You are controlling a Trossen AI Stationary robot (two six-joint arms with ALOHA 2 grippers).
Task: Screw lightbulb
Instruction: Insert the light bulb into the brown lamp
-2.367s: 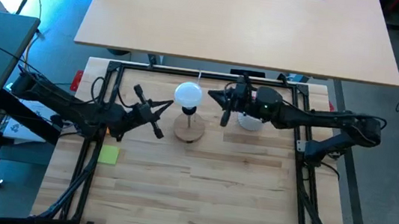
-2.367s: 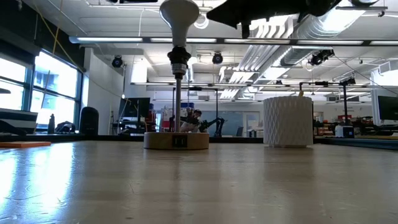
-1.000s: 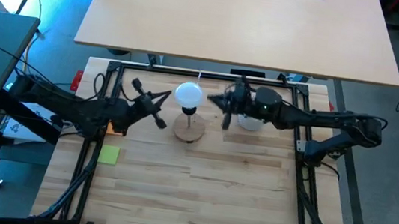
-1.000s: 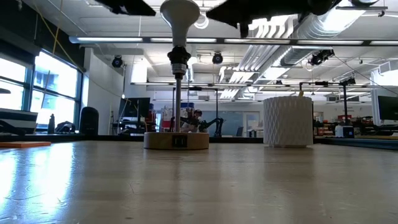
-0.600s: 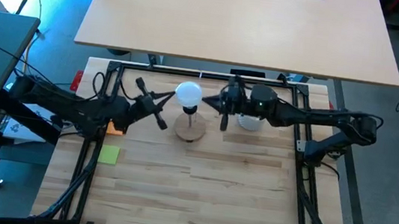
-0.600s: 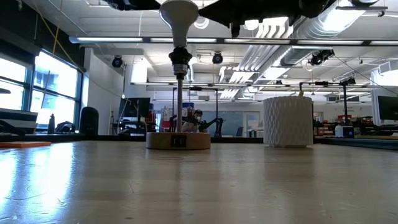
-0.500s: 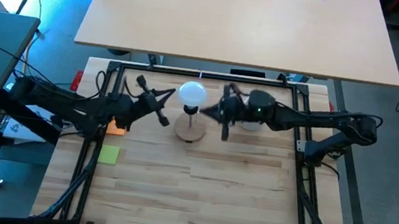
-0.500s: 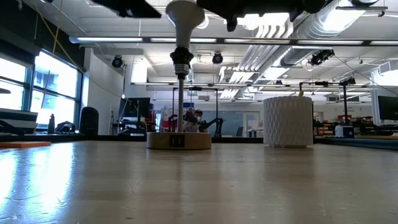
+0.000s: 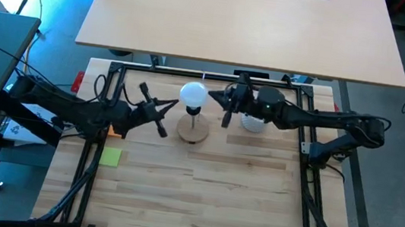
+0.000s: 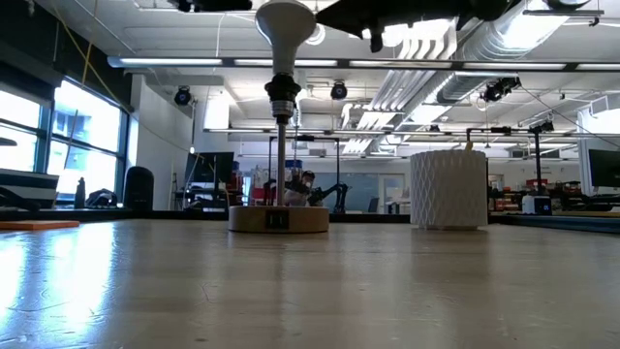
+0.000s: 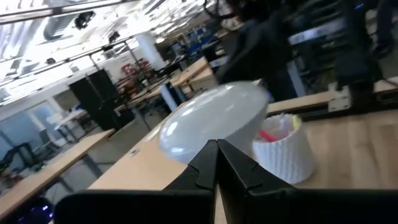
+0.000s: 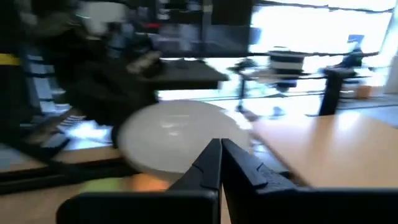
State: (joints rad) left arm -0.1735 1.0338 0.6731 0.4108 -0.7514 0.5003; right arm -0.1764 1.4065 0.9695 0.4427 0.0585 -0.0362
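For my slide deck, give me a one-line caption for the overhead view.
Both arms flank the lightbulb on its wooden stand, left gripper and right gripper shut, the right one touching it.

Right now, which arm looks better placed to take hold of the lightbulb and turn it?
Probably the right. In the high view the right pincer sits closer to the lightbulb, level with its globe. The left pincer sits farther off and nearer the wooden base. The right one touches the bulb.

Big workshop hall w/ tall windows (image 10: pixel 58 145) at left, ceiling strip lights (image 10: pixel 194 62), pale ducts (image 10: pixel 426 58), far workbenches (image 11: pixel 186 71).
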